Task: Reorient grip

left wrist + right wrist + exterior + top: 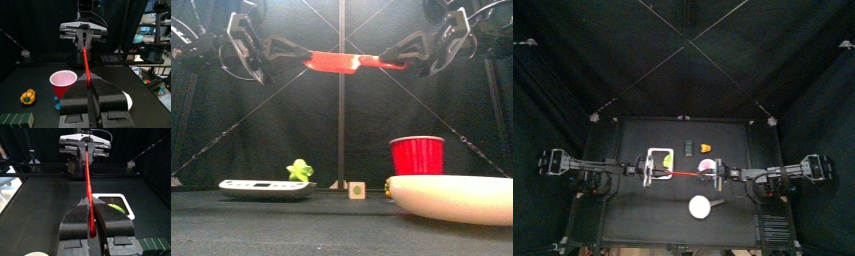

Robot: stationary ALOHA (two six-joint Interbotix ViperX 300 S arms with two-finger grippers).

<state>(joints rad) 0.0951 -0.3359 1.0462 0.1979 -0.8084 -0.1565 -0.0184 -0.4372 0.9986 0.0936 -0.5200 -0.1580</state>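
A long thin red tool (334,62) hangs level, high above the table, held at both ends. My left gripper (294,55) is shut on its left end and my right gripper (401,60) is shut on its right end. From above the tool (686,174) spans the gap between the left gripper (663,173) and the right gripper (711,176). In the left wrist view the tool (87,60) runs from my jaws (90,84) to the other gripper. The right wrist view shows the same tool (87,175) from my jaws (89,208).
On the table below stand a red cup (416,157), a white plate (454,198), and a white tray (262,187) with a green thing (299,170). A yellow pepper (27,96) and a dark green box (17,120) lie beside the cup.
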